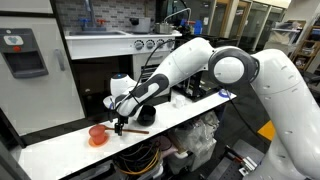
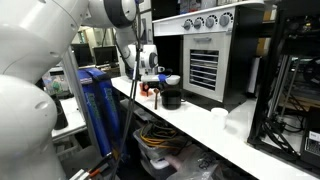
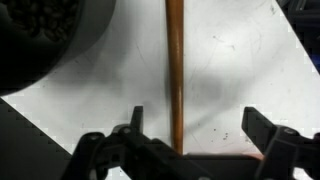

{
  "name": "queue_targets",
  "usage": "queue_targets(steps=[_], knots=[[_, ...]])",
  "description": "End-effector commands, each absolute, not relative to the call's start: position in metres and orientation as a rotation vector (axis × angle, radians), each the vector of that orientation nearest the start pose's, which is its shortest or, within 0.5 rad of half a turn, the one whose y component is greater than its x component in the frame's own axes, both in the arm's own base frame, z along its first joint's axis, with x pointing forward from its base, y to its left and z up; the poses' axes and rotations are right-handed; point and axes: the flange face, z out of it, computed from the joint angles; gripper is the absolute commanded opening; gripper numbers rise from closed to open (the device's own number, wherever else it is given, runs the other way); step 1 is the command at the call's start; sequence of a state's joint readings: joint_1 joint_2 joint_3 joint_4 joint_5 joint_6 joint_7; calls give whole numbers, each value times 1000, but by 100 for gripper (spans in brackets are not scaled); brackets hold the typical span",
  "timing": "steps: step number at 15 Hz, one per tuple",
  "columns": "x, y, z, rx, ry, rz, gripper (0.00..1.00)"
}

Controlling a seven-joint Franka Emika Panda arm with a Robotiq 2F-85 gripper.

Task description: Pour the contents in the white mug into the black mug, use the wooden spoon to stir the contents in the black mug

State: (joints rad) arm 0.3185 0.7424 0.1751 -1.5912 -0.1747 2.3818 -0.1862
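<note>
Light-brown wood, a thin straight handle, is all the wrist view shows of the wooden spoon point(image 3: 175, 70). It lies flat on the white surface point(image 3: 240, 60) and passes between the spread fingers point(image 3: 135, 122) of the hand point(image 3: 198, 128), which is open and holds nothing. The handle sits off-centre, close to one finger and well apart from its partner. Closing from here would likely let the near finger strike first and shove or roll the slender stick sideways, giving a skewed grip or none. Lying flat, it leaves little to pinch; fingertips stopped too high would close above it, and too low would scrape the surface. The black mug point(image 3: 40, 40), dark inside, stands just ahead of the hand and to one side of the handle, so a long spoon lifted crookedly could swing into it. An orange-red cup point(image 1: 97, 132) stands just beside the hand in an exterior view.
</note>
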Motion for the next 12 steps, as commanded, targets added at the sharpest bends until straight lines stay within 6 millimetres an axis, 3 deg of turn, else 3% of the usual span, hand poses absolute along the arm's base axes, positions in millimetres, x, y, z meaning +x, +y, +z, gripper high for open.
queue_targets(steps=[1, 12], knots=[[634, 316, 205, -2920, -1213, -82, 100], [636, 314, 205, -2866, -1303, -77, 100]])
